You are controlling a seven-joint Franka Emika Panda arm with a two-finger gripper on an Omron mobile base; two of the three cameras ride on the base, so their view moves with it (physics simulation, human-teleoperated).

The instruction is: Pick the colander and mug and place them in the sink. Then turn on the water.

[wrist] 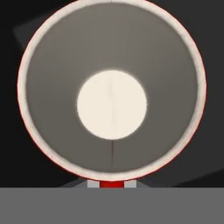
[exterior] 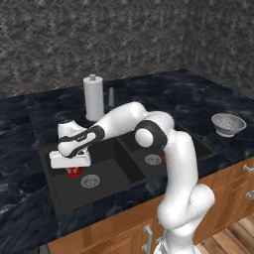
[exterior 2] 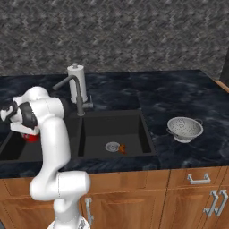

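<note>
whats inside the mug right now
Nothing. The hand view looks straight down into the mug: a bare white inside down to its round bottom. The gripper holds its handle over the sink.

colander [exterior 2: 184, 129]: perforated metal, silver-grey, dull sheen
mug [wrist: 111, 89]: red outside, smooth matt white inside
surface [exterior 2: 179, 96]: black marble, pale veining, slight gloss
sink [exterior 2: 114, 129]: dark, matt; drains silver metal
cabinets [exterior 2: 147, 197]: wood grain, metal handles
wall [exterior: 124, 39]: rough grey stone texture
</note>
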